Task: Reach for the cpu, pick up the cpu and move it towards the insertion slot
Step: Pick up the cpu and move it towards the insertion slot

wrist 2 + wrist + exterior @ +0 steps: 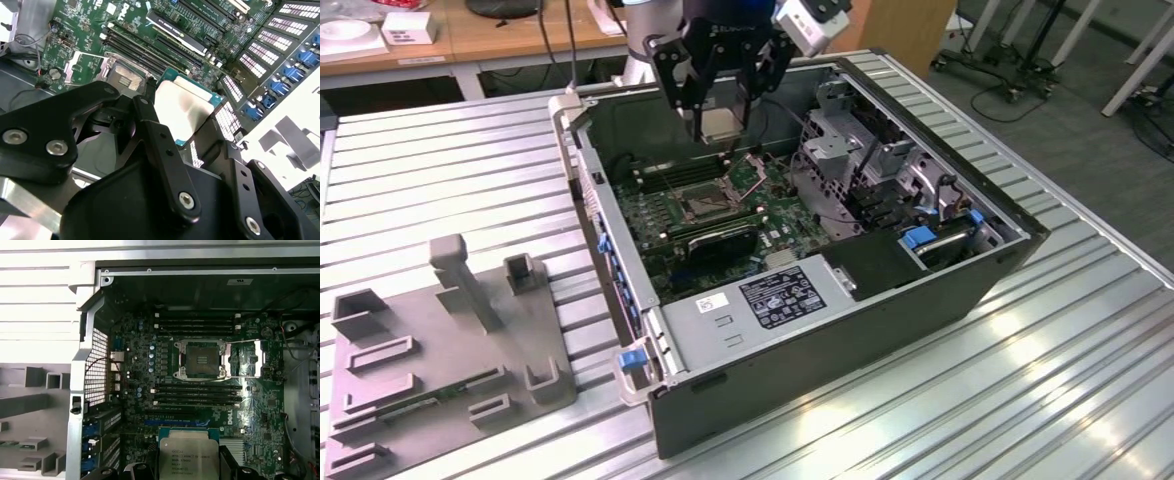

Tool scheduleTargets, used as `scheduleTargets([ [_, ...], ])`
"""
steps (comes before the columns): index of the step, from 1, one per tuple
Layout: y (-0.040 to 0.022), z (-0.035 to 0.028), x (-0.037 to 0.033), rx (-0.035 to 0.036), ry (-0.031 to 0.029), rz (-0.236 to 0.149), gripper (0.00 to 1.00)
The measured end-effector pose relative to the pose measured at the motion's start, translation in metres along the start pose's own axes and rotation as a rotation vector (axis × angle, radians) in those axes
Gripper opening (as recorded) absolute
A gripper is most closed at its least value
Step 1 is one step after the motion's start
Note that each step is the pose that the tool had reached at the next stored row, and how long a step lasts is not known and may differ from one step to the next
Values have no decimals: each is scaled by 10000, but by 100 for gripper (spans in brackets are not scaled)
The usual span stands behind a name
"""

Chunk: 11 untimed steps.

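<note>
The cpu [188, 457] is hanging clamped between my fingers [162, 150], its silvery top plate showing in both wrist views. I am holding it in my claw [720, 122] above the open computer case [987, 290], over the green circuit board [145, 365]. The insertion slot [201, 360] is lying below, well apart from it, with its metal bracket swung open

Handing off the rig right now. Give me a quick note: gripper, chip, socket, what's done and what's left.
Gripper: shut on the cpu, held above the open computer case.
Insertion slot: open and empty on the green board, bracket swung aside.
Done: reach and pickup; the grey tray on the table holds no cpu.
Left: the cpu is not over the slot yet.
</note>
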<state>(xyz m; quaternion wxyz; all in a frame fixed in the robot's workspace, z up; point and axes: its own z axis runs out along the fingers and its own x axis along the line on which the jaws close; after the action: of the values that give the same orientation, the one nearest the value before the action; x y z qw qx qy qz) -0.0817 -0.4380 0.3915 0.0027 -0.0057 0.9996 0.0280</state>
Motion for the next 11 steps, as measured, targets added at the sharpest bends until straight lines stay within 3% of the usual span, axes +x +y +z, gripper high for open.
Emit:
scheduleTargets([
  [11, 48, 13, -13, 0, 0, 0, 55],
])
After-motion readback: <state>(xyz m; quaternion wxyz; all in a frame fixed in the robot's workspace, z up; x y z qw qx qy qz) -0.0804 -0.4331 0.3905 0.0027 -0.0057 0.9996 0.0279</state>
